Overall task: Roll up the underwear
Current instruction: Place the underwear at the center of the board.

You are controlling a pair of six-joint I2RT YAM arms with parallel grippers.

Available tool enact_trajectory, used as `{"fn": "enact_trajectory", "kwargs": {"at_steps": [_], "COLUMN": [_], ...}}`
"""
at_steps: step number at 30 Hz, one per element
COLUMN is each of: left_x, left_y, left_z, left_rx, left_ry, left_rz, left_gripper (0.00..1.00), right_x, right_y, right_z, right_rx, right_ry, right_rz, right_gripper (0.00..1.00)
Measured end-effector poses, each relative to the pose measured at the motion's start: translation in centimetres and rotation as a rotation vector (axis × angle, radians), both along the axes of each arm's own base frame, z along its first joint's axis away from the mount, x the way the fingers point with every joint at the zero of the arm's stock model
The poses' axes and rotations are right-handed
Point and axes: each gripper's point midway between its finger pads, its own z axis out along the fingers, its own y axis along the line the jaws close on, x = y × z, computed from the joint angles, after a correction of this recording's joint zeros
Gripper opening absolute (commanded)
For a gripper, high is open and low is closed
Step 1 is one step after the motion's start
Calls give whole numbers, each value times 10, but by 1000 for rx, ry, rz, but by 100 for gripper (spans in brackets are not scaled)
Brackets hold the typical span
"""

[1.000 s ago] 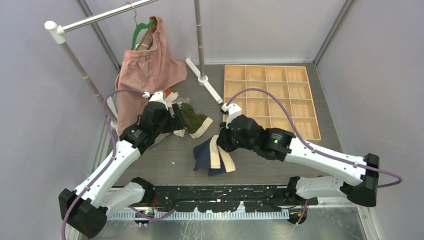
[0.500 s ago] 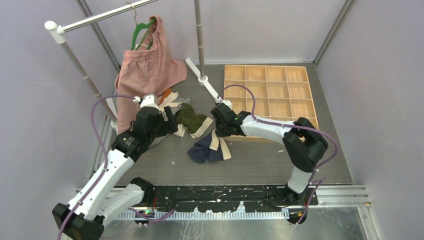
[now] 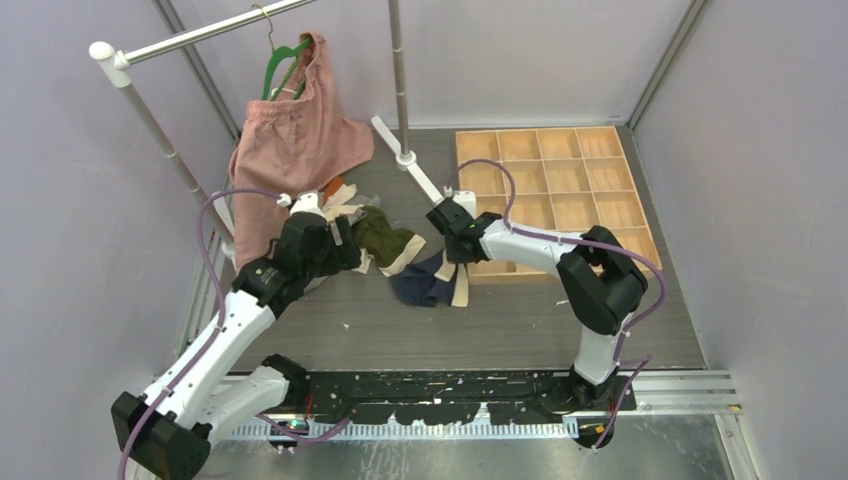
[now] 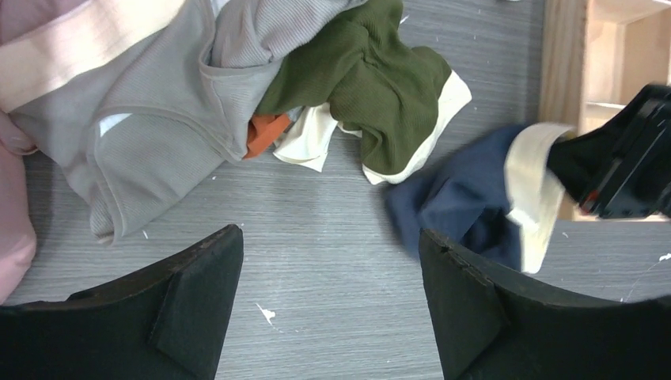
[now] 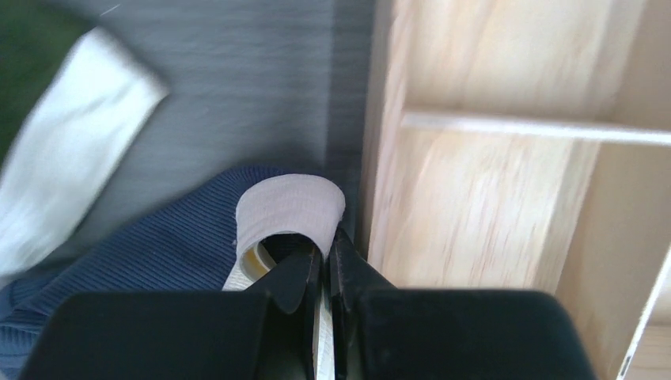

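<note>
Navy underwear (image 3: 424, 284) with a cream waistband lies crumpled on the grey table, against the wooden tray's left edge. My right gripper (image 3: 452, 247) is shut on its waistband (image 5: 291, 207), with the navy cloth (image 5: 158, 261) lying on the table beside it. My left gripper (image 3: 345, 248) is open and empty above bare table (image 4: 328, 261); its fingers (image 4: 190, 293) frame the view. A pile of olive green (image 4: 356, 87), grey (image 4: 150, 134) and orange (image 4: 265, 131) underwear lies just beyond it. The navy pair shows at the right of the left wrist view (image 4: 459, 206).
A wooden tray (image 3: 560, 200) with several compartments stands at the back right, touching the navy pair; its wall (image 5: 380, 142) is beside my right fingers. A large pink garment (image 3: 295, 145) hangs on a green hanger from a rack (image 3: 130, 75) at the back left.
My right gripper has brought the navy underwear down against the tray, which has shifted slightly right. The right arm has reached out and down. My left gripper stays near the pile.
</note>
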Motion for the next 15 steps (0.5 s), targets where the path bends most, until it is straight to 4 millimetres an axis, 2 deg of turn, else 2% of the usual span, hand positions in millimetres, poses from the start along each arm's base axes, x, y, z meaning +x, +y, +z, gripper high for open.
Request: {"fn": "enact_trajectory", "kwargs": {"at_steps": [4, 8, 10, 15], "left_x": [-1, 0, 1, 3], "left_y": [-5, -10, -13, -20], "left_z": [-9, -11, -10, -9], "left_rx": [-2, -13, -21, -33], "left_ry": [31, 38, 35, 31], "left_rz": [-21, -40, -50, -89], "left_gripper": [82, 82, 82, 84], "right_x": [24, 34, 38, 39], "right_y": [-54, -103, -114, -115], "right_z": [-3, -6, -6, 0], "right_rx": [-77, -151, -152, -137], "right_ry": [-4, 16, 24, 20], "right_rz": [-123, -217, -244, -232], "right_gripper": [1, 1, 1, 1]}}
